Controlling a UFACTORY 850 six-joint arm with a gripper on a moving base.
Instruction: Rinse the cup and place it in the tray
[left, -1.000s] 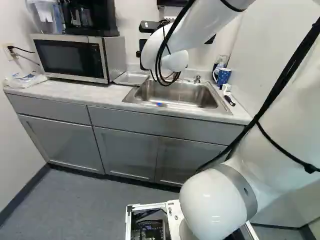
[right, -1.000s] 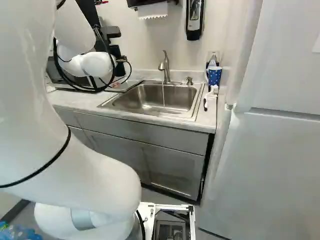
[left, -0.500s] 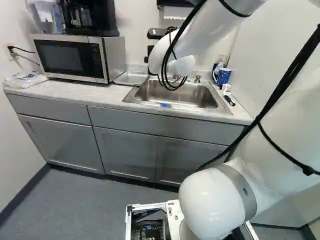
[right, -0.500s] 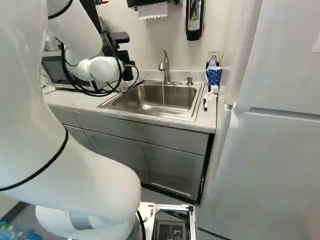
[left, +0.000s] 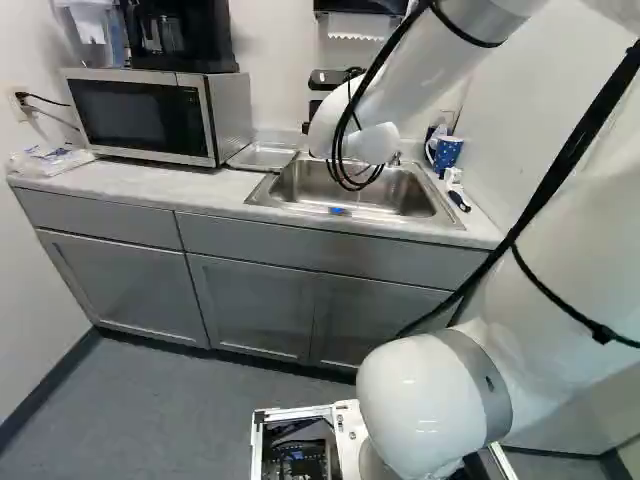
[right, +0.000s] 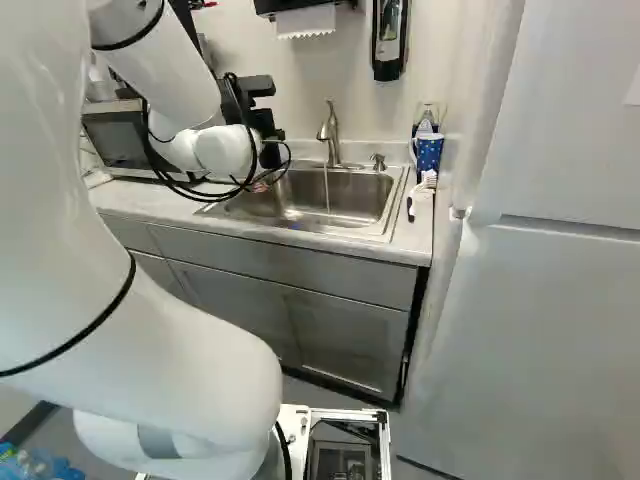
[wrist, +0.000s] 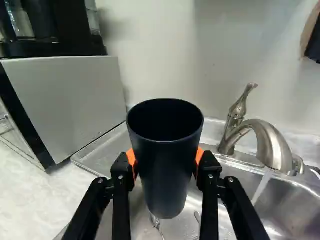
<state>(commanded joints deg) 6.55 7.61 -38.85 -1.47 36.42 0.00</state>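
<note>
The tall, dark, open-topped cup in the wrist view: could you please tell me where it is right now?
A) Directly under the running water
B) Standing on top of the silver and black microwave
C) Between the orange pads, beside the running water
C: the dark cup is held between the orange pads, and the water stream from the curved metal faucet falls beside it.
</note>
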